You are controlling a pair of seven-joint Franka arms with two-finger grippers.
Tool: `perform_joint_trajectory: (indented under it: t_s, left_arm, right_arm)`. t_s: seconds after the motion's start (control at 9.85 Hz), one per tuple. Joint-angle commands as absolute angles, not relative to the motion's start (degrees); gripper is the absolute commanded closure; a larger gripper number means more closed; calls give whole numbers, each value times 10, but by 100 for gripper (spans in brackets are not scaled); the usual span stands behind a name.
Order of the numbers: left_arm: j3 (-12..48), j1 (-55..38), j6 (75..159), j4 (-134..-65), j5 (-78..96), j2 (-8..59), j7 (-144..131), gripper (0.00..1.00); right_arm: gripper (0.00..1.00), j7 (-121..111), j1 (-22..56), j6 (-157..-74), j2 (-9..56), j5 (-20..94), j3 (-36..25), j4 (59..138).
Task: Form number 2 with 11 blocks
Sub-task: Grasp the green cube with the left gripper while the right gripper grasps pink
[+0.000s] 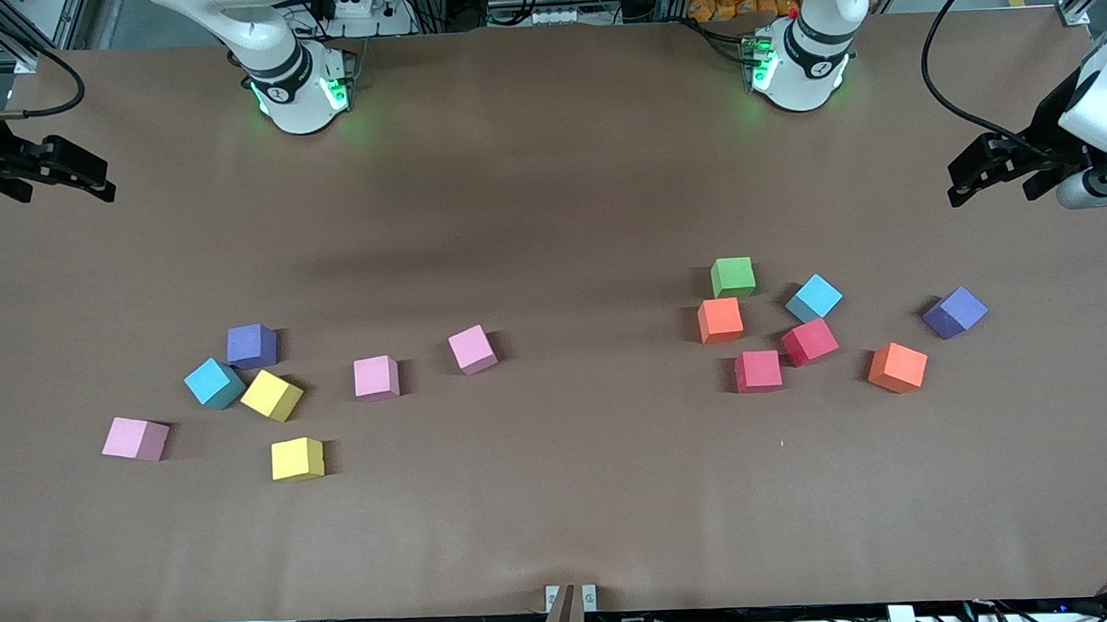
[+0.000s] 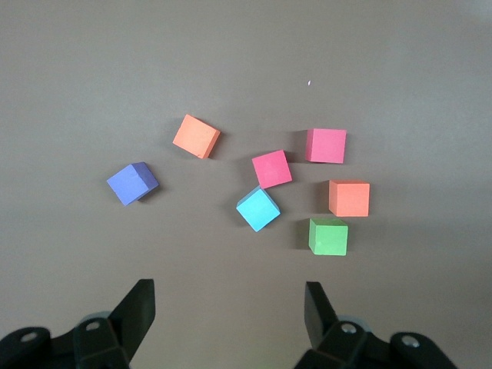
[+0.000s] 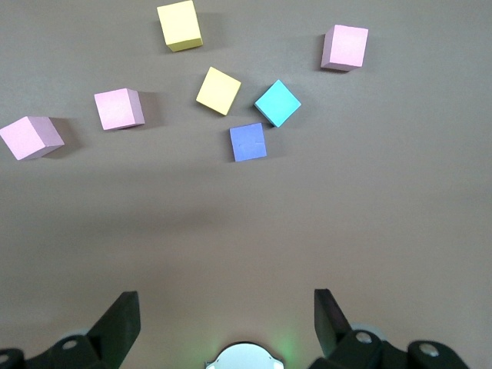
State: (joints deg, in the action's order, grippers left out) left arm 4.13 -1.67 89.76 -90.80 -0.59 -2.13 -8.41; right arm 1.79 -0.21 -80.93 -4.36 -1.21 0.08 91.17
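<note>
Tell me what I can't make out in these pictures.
- Front view: the side edges cut off the arms that carry the left gripper and the right gripper.
- Left wrist view: only the seven blocks around the green block show; the rest lie outside the frame.
- Right wrist view: only the seven around the sky-blue block show; the frame crops out the others.

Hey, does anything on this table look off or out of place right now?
Nothing is damaged or spilled. The blocks lie scattered in two loose groups, several turned askew, such as the purple block. Fourteen lie there, though the task needs eleven. Both claws, left and right, hang open at the table's ends.
</note>
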Motion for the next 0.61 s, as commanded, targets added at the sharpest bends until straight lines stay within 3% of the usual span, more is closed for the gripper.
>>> perform_joint_trajectory:
  t_s: [0.0,0.3,0.51]
  left_arm:
    - [39,-24,889,-913,-10,-32,-88,13]
    - [54,-39,913,-945,13,-15,-129,13]
    - [105,-38,1003,-1057,17,-15,-161,13]
  right_arm:
    - [0,21,4,-804,-47,-20,-4,912]
    - [0,26,6,-809,-44,-20,-3,916]
    - [0,29,11,-827,-36,-17,-1,923]
